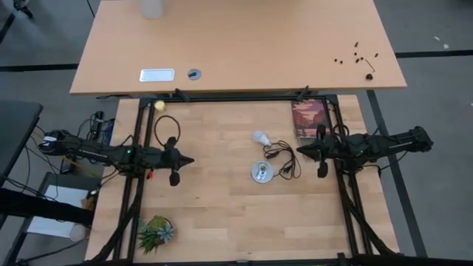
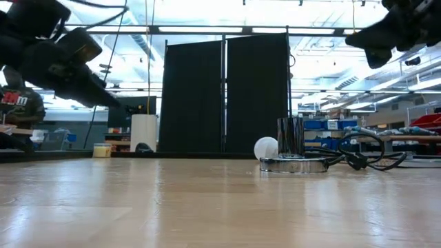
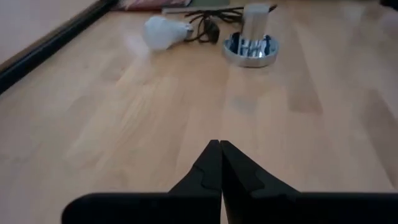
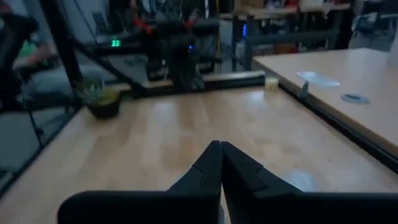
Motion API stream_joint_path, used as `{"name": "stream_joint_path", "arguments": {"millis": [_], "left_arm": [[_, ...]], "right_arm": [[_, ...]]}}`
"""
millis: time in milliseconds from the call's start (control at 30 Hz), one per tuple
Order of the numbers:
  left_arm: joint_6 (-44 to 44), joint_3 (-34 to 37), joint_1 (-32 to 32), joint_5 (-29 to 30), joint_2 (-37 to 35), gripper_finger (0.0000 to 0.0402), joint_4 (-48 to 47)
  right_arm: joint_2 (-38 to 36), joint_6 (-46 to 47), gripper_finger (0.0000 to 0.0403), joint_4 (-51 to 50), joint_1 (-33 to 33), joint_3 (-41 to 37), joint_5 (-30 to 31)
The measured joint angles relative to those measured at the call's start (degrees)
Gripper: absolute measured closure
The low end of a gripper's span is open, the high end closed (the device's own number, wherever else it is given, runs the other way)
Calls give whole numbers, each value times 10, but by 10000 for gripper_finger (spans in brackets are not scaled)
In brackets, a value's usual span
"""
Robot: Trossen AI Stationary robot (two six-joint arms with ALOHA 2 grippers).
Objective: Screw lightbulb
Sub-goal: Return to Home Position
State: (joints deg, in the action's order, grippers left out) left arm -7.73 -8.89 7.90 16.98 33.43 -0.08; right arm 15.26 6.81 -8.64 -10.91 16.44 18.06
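Note:
The white lightbulb (image 1: 259, 137) lies on its side on the wooden table, its narrow base toward the black cord (image 1: 284, 158); it also shows in the left wrist view (image 3: 163, 31) and the low view (image 2: 265, 148). Just nearer stands the round silvery socket disc (image 1: 261, 172) (image 3: 251, 48) with an upright sleeve. My left gripper (image 1: 192, 159) (image 3: 220, 150) hovers shut over the table's left part, pointing at them from well away. My right gripper (image 1: 298, 150) (image 4: 220, 149) hovers shut at the right, beside the cord. Neither touches anything.
A dark-red book (image 1: 309, 118) lies at the far right of the table. A small plant (image 1: 157, 233) stands at the near left corner and a yellow object (image 1: 159, 106) at the far left. A larger desk (image 1: 236, 44) stands beyond the far edge.

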Motion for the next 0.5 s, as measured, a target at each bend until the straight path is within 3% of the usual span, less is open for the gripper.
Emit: {"name": "stream_joint_path", "arguments": {"millis": [200, 500], "left_arm": [[-4, 21, 0, -27, -18, 399, 8], [-19, 60, 0, -42, -35, 399, 22]], "right_arm": [[-23, -6, 392, -48, -25, -1, -9], [-22, 70, 381, -26, -40, -1, -19]]}}
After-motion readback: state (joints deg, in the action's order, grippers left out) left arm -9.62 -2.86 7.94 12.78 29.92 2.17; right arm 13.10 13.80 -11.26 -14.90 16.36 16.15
